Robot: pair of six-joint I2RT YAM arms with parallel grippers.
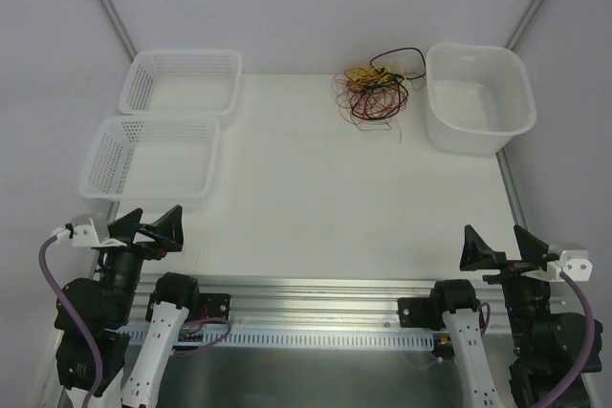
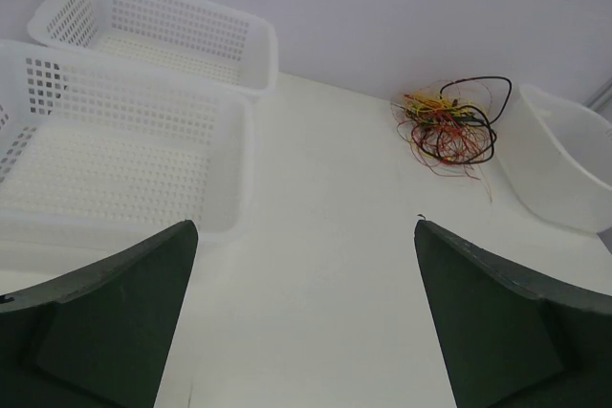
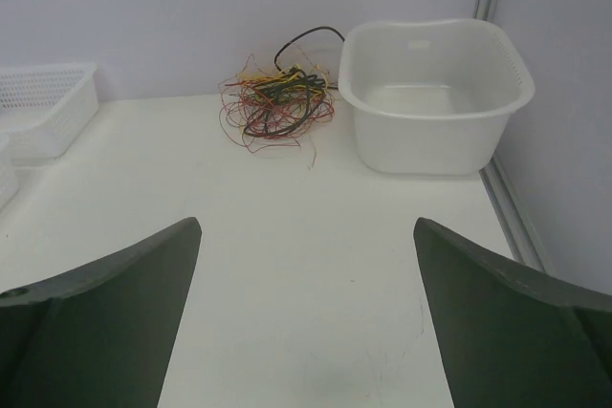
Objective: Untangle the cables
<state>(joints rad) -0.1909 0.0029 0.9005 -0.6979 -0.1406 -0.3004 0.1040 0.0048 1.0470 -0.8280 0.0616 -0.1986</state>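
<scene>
White walls (image 1: 306, 7) close off the far side and both flanks of a white bench (image 1: 316, 198). Everything on it sits toward the edges, which leaves the middle open as working room. The cables (image 1: 375, 93) lie at the far right in one tight heap. Hair-fine red and yellow-orange strands are looped through a few thicker black ones, and one black loop arches up toward the far wall. The heap rests just left of a deep tub (image 1: 473, 139); whether any strand touches its wall is too fine to tell. Two mesh baskets line the left side, the far basket (image 1: 182, 56) close against the near basket (image 1: 153, 196), both well apart from the heap. Three containers and three wire colours suggest, as a guess, that each is meant to receive one sort once the strands are freed.

Both arms are folded at the near edge. The left claw (image 1: 156, 219) is spread wide with nothing between its fingers, close to the near basket's corner and aimed across the bench. The right claw (image 1: 494, 241) is likewise wide open and empty at the near right, with the heap and tub straight ahead in its wrist view. Neither is close to the cables, so no untangling has begun. The right arm looks better placed to reach first. The left would have to cross the middle to take a second hold and draw strands apart.
</scene>
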